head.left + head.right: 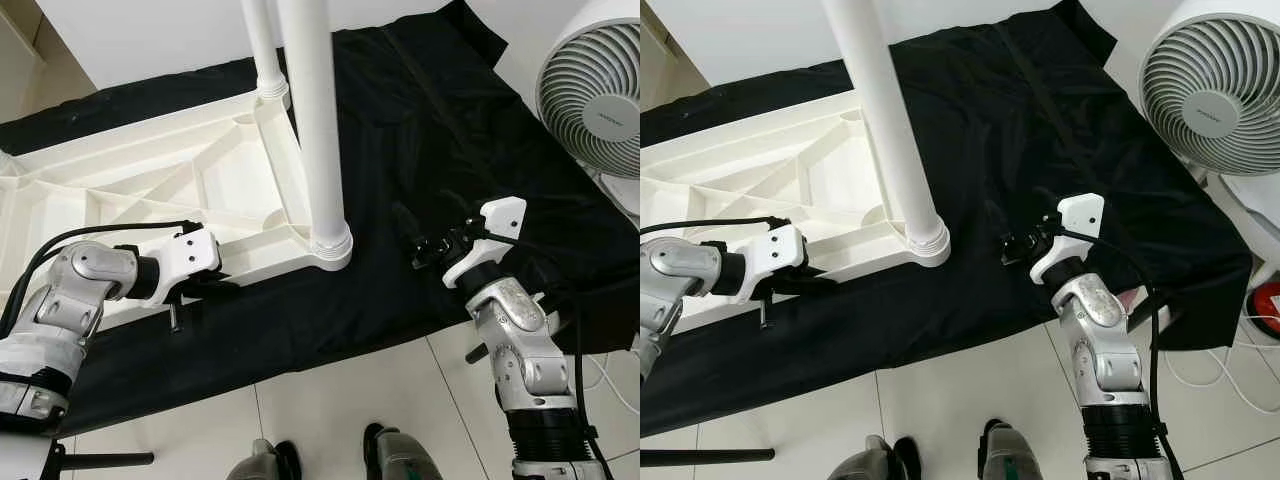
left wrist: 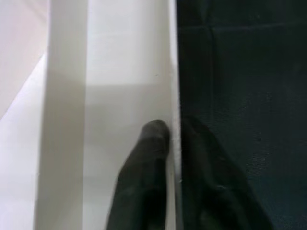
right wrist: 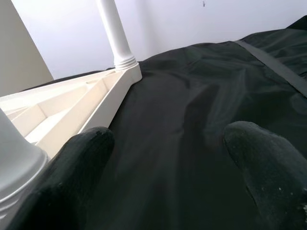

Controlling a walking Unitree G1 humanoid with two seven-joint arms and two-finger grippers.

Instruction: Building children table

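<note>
Two round white legs stand upright from the corners of an upturned table, a moulded white plastic top lying underside-up so its ribs and triangular bracing show. Each leg is a smooth tube ending in a ringed collar where it seats into a corner socket; the near leg's collar sits at the table's front right corner, the far leg at the corner behind it. The table lies on a black cloth, a slightly glossy fabric creased and spread over a work table above pale glossy floor tiles.

The left end effector is at the table's near edge, its black fingers pinching the thin white rim: one finger lies on the plastic inside, the other on the cloth side, the rim between them.

The right end effector hovers low over the cloth just right of the near leg, apart from it, its two rounded, matte black fingertips spread wide with nothing between.

A white fan with a curved slatted grille stands at the right, beyond the cloth.
</note>
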